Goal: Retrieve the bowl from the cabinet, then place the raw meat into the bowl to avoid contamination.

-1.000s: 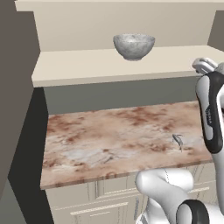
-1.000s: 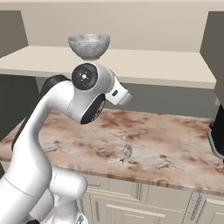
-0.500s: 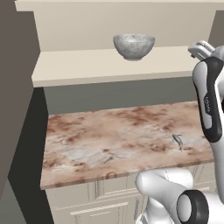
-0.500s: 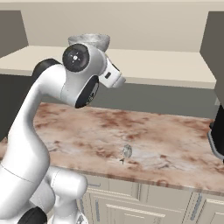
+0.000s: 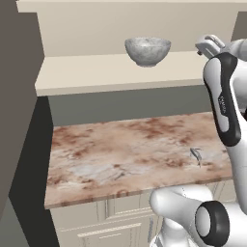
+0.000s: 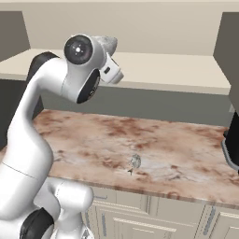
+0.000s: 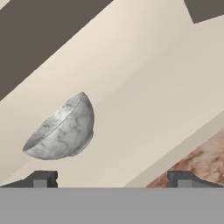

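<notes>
Gripper: the robot's two-finger gripper (image 7: 111,178) stands with its dark fingertips (image 7: 41,178) spread as wide as they go, nothing between them and nothing touched.
Gripper aim: the hand is raised to shelf height and rolled, so the shelf runs slantwise in the hand view; the bowl sits off toward one fingertip rather than midway between the two.
Bowl: the round, deep bowl of mottled grey-white stone-like material (image 5: 147,50) stands upright on the plain beige shelf (image 5: 106,71) of the open cream wall cabinet (image 5: 120,29), apart from the gripper and free on all sides.
Why the bowl sits there: the shelf looks like its storage place; the doors are already out of the way, leaving a clear path in from the front.
Why the jaws are wide: the bowl is broad, so a full opening seems meant to take its rim or wall once the hand closes in.
Arm: the white arm with dark joints (image 6: 81,65) is lifted beside the shelf, its hand end hiding most of the bowl in the right base view.
Counter: the reddish marble counter (image 5: 135,154) lies below the shelf, over cream drawers (image 6: 154,217).
Small item: a little grey thing (image 6: 135,162) lies near the counter's front edge; too small to identify.
Step in hand: likely the approach to the bowl, with the grasp not yet made.
</notes>
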